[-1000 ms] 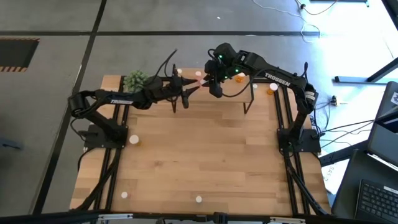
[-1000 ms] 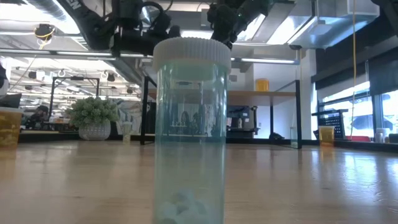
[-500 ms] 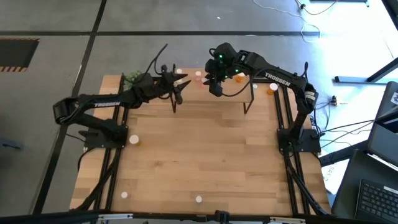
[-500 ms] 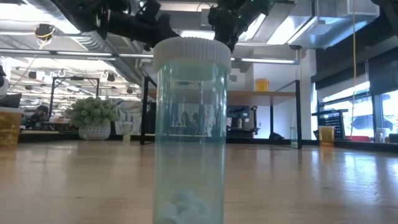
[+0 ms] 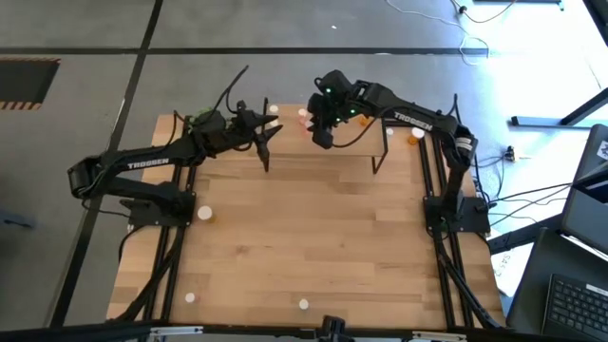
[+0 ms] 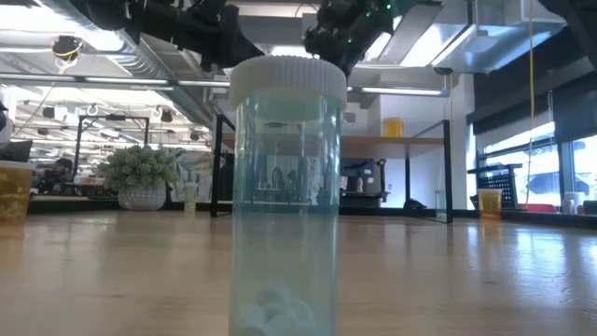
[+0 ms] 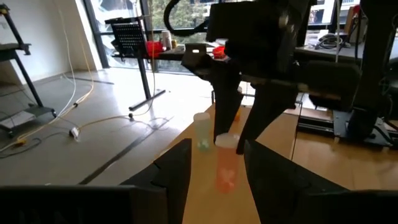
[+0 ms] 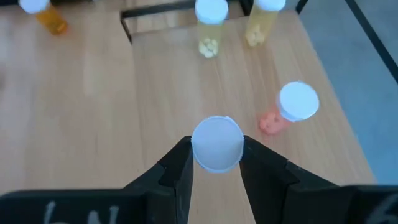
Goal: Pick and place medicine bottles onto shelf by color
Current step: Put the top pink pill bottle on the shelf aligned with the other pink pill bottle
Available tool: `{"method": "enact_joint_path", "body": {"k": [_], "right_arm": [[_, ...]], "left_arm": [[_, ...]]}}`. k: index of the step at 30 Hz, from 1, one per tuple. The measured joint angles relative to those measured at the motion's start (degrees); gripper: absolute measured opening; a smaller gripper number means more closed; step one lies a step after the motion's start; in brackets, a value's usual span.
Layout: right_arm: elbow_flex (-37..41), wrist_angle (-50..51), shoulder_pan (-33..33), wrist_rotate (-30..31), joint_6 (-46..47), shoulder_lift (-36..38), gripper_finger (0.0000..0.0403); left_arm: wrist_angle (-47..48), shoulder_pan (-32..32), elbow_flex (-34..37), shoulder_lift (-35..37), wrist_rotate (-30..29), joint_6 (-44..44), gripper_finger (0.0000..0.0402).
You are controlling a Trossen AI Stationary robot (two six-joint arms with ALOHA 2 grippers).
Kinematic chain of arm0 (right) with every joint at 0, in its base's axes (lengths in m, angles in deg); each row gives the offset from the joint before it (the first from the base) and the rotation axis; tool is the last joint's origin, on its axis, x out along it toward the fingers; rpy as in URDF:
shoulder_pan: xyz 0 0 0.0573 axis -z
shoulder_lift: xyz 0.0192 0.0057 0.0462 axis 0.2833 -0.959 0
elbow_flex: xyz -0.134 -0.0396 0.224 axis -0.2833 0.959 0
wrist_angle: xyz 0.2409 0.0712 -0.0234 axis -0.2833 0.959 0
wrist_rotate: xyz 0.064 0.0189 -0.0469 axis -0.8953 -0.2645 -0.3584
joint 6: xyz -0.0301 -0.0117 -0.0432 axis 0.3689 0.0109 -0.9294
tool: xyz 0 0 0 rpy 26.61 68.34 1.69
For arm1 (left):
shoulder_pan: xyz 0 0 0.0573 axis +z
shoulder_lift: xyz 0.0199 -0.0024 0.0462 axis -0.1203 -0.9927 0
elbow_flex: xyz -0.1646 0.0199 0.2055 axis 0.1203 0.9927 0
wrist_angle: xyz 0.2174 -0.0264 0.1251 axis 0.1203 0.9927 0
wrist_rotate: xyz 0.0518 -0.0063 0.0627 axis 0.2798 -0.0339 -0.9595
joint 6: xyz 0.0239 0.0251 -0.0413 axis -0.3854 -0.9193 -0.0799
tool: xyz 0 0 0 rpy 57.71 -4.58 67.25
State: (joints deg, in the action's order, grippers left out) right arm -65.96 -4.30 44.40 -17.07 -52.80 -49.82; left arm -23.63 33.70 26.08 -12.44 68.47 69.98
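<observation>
High view: both arms reach to the far end of the bench point(image 5: 313, 237), over the shelf point(image 5: 356, 142). The left gripper point(image 5: 269, 133) and right gripper point(image 5: 321, 133) hang near each other, apart.

Low view: a clear teal bottle point(image 6: 284, 196) stands close up on the bench (white tablets at its bottom).

Left wrist view: its fingers point(image 7: 177, 174) stand parted, holding nothing; a pink bottle point(image 7: 226, 163) shows between them, beyond.

Right wrist view: its fingers point(image 8: 176, 171) clamp a white-capped bottle point(image 8: 216, 143). Just beyond them a pink-red bottle point(image 8: 289, 109) stands on the shelf; farther, two yellowish bottles point(image 8: 210, 25).
</observation>
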Motion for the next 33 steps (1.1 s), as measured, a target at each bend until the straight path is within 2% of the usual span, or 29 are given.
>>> {"method": "enact_joint_path", "body": {"k": [11, 16, 33], "right_arm": [[0.00, -2.37, 0.00, 0.37, -0.09, -3.30, 0.0119], [0.02, -2.61, -0.04, 4.51, -0.19, -3.81, 0.0119], [0.07, -2.92, -0.12, 3.60, -0.11, -3.83, 0.0119]], "left_arm": [[0.09, -0.58, 0.00, 0.00, 0.15, 0.35, 0.0142], [0.09, -1.46, 0.00, 0.00, 0.27, 0.35, 0.0142], [0.04, -1.84, 0.00, -0.02, 0.26, 0.33, 0.0142]]}}
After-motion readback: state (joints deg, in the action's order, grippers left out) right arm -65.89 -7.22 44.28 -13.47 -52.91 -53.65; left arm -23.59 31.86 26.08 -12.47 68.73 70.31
